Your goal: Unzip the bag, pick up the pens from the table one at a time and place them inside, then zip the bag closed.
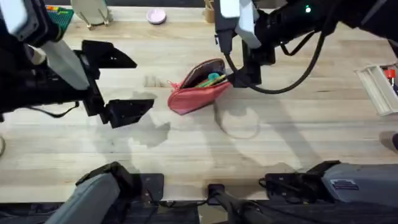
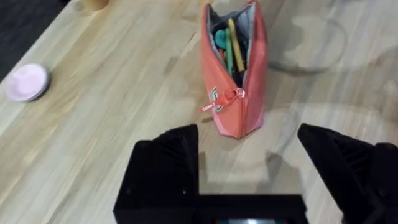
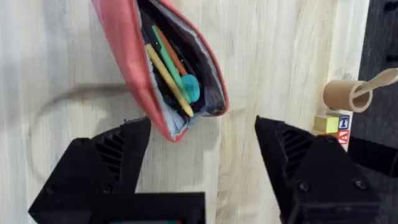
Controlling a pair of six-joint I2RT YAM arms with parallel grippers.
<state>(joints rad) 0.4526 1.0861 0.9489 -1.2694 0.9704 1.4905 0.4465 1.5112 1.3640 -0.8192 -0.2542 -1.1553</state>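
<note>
While hovering above the bench (image 1: 186,149) at far left, left claw (image 1: 118,84) spread wide, holding nothing, well apart from bag. Mid-bench: coral bag (image 1: 198,87) lying unzipped, mouth gaping, zipper pull (image 2: 227,98) at its near end in left wrist view. Inside: yellow pen (image 3: 166,78), green pen (image 3: 173,62). Just right of bag, at its open end: right claw (image 3: 202,152) spread wide, gripping nothing.

Soft coral-pink fabric pencil pouch (image 1: 198,91), unzipped and gaping, lying mid-table on the light-wood butcher-block tabletop (image 1: 186,143). Slim yellow pen (image 3: 166,78) and light green pen (image 2: 229,53) lie inside it.
</note>
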